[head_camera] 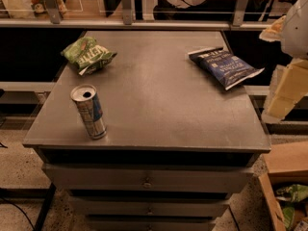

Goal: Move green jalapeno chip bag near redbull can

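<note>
Gripper (pixel 284 94): pale, at the frame's right edge, just off the table's right side; whether spread or pressed together is impossible to say.
Dark blue chip bag (pixel 225 67): flat on the far right, nearest the gripper.
Table (pixel 159 109): grey top, drawers beneath.
Redbull can (pixel 89 111): upright, front left.
Green jalapeno chip bag (pixel 88 55): crumpled, far left, behind the can, not touching it.

Setting: an indoor test area of lab or workshop type. Indicators:
- A grey cabinet (pixel 159 105) with stacked drawers (pixel 147 179) serves as the work surface.
- A speckled hard floor (pixel 19 177) lies beneath it.
- A rail on metal posts (pixel 127 4) runs behind it.
- An open box (pixel 284 162) of snack packets (pixel 293 194) stands at lower right.

The gripper (pixel 284 93) hangs just beside the cabinet's right edge.
</note>
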`<state>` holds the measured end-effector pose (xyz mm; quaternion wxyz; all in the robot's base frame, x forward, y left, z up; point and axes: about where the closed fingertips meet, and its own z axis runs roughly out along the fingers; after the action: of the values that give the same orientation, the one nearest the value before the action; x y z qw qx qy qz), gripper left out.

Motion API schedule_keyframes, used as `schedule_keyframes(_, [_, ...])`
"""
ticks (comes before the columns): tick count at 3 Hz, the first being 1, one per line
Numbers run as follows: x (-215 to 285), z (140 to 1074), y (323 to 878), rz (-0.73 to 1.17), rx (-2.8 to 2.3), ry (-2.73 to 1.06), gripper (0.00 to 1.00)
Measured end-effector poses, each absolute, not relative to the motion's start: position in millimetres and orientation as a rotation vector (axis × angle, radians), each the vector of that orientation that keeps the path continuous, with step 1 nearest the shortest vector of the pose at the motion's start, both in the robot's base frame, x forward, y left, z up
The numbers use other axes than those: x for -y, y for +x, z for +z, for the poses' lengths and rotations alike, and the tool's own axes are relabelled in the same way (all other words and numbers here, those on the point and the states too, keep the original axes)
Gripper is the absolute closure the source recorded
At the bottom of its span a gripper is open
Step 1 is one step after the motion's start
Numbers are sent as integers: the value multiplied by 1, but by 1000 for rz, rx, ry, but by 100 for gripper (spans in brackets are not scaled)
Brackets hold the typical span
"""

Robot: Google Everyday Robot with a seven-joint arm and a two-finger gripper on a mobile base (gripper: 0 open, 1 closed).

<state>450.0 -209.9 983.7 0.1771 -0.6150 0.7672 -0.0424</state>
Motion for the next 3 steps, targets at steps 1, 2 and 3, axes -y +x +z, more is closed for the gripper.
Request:
schedule_keyframes(1, [189,991,483,-156,-2059,-1815,0])
schedule_keyframes(2, [150,996,529,-120,-1870,-1888,0])
schedule_keyframes(3, [106,985,576,-76,-1633,-1955,0])
